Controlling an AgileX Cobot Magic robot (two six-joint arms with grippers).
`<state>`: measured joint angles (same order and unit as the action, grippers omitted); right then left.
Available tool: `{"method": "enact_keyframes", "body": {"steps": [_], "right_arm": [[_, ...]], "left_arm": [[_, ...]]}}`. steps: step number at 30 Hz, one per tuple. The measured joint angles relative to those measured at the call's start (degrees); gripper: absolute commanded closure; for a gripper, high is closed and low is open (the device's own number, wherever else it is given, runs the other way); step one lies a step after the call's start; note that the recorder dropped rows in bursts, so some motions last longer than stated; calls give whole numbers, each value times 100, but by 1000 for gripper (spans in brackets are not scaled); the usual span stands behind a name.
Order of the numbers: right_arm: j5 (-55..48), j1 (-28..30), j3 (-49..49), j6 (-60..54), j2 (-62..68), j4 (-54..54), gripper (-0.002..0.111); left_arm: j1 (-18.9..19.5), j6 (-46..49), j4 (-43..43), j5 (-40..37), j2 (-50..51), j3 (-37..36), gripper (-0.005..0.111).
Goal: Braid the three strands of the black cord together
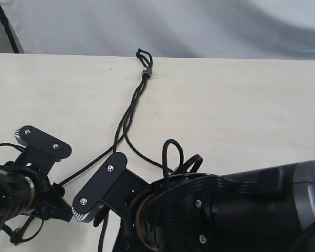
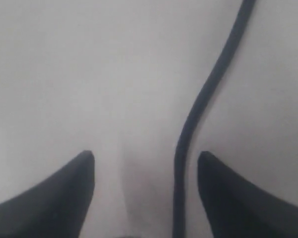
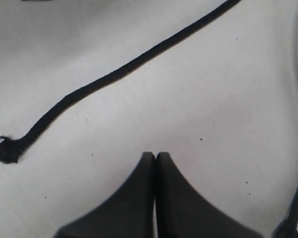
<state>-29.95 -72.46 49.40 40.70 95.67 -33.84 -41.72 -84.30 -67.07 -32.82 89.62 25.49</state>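
The black cord [image 1: 138, 86] lies on the pale surface [image 1: 241, 105], its loop [image 1: 143, 54] and grey band [image 1: 145, 72] at 12 o'clock by the far edge. Below the band the three strands [image 1: 125, 118] run wound together toward 6 o'clock, then part near the middle. One strand [image 1: 86, 169] heads off toward 8 o'clock, another [image 1: 147, 157] toward 5 o'clock. I cannot follow the third with any certainty.

The left tool [image 2: 146, 157] sits at 8 o'clock, spread wide. The 8 o'clock strand lies on the surface in the gap, closer to one finger than the other and pinched by neither. The right tool [image 3: 155, 154] has its tips pressed together with nothing between them. Ahead of it a loose strand end [image 3: 114, 74] runs to a frayed knot [image 3: 6, 148], apart from the tips. In the exterior view the bulky right arm [image 1: 236, 210] at 5 o'clock hides that tool.

My reading is that only the upper part is braided and most of the length is yet to cross. The step in hand looks like taking the outer strand on the left. Next, the left tool needs to narrow squarely onto that strand. It can then carry it over the middle one toward 3 o'clock, keeping enough tension for the crossing to sit snug under the wound part.
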Motion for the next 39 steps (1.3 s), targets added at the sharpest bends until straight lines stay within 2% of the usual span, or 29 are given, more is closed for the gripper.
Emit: {"method": "enact_keyframes", "body": {"steps": [6,11,13,16,18,19,21,24,26,29,35,37,39], "right_arm": [[111,0,0,294,0,12,109],[803,0,-5,773,26,36,108],[1124,0,-5,850,112,36,100],[1274,0,41,900,350,161,75],[1274,0,136,900,541,213,61],[1274,0,217,911,645,257,56],[1262,0,406,911,813,325,53],[1115,0,674,900,967,407,55],[946,0,834,886,1067,452,59],[806,0,949,885,1233,485,71],[524,0,949,885,1499,724,91],[419,0,978,874,1499,765,105],[56,0,978,716,1509,857,109]], "left_arm": [[0,-521,-67,-1127,-176,0,41],[18,-767,-10,-1629,-545,0,41],[171,-808,37,-1608,-658,0,41],[749,-833,98,-1523,-711,0,41],[1279,-812,210,-1271,-711,0,41],[1529,-776,210,-1129,-711,-30,41],[1957,-703,223,-735,-711,-101,41],[2301,-532,237,-70,-711,-168,41],[2359,-377,268,275,-711,-180,41],[2359,-162,369,602,-721,-180,41],[2372,40,471,700,-721,-180,41],[2372,50,482,700,-721,-180,41],[2372,64,482,700,-721,-180,41]]}}
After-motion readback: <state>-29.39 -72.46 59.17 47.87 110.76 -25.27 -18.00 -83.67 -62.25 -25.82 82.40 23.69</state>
